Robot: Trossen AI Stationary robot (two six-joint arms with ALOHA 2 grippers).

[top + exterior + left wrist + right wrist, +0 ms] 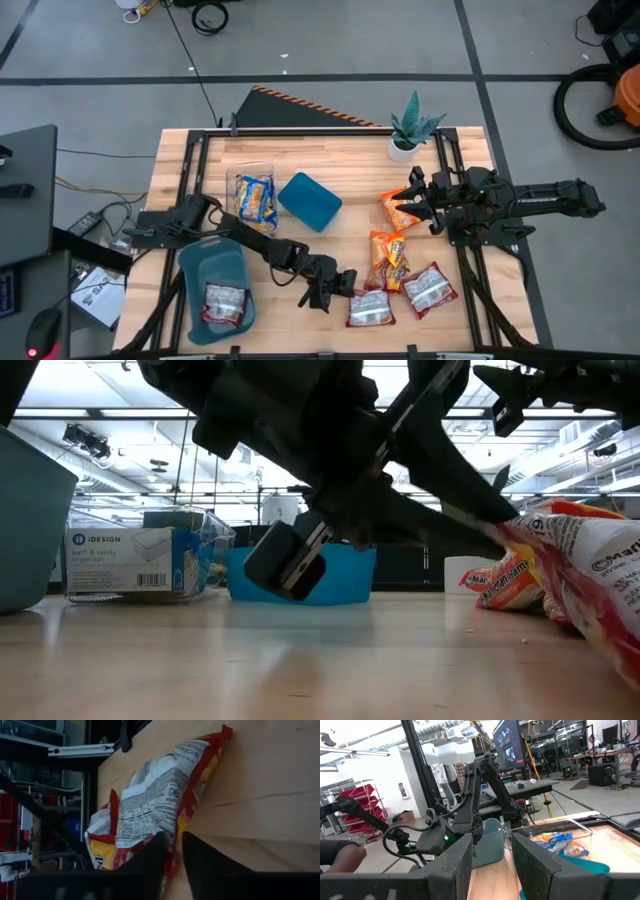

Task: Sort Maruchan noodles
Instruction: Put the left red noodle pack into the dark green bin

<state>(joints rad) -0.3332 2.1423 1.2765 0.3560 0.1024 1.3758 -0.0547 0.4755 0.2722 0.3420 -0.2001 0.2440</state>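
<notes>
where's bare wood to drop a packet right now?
Free: the strip between the teal bin and left gripper, and the back edge left of the plant. Crowded: the packets below the right gripper.

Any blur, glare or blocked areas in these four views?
Low view: the left arm looms dark and soft-edged, blocking much of the picture; ceiling lights behind are bright. Left wrist view: the red-and-white packet is soft, its print barely legible. Right wrist view: own fingers block the lower part. High view: evenly lit, clear.
</notes>
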